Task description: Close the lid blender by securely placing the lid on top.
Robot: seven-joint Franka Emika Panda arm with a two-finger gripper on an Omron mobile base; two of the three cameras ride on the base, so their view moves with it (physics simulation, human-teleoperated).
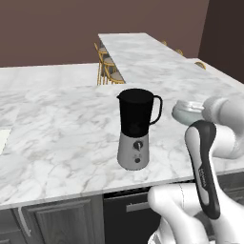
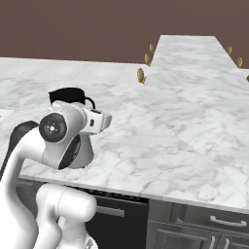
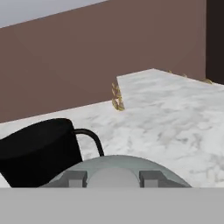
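Observation:
The blender point(image 1: 137, 127) stands upright on the marble counter point(image 1: 62, 143), its black jar open-mouthed on a silver-grey base with a dial. To its right, lifted off the counter and apart from the jar, hangs the pale grey-green lid point(image 1: 187, 110). In the hand view my gripper point(image 3: 113, 178) is shut on the lid point(image 3: 118, 164) at its centre knob, with a fingertip on either side. There the jar point(image 3: 39, 153) and its handle lie to the left of the lid. From the right base, my arm covers much of the blender point(image 2: 68, 95).
A second marble counter point(image 1: 143, 52) runs away at the back, with wooden stools point(image 1: 107, 66) along its left side. Dark cabinets and drawers point(image 2: 194, 228) sit below the counter's front edge. Open marble stretches right of the blender point(image 2: 185, 131).

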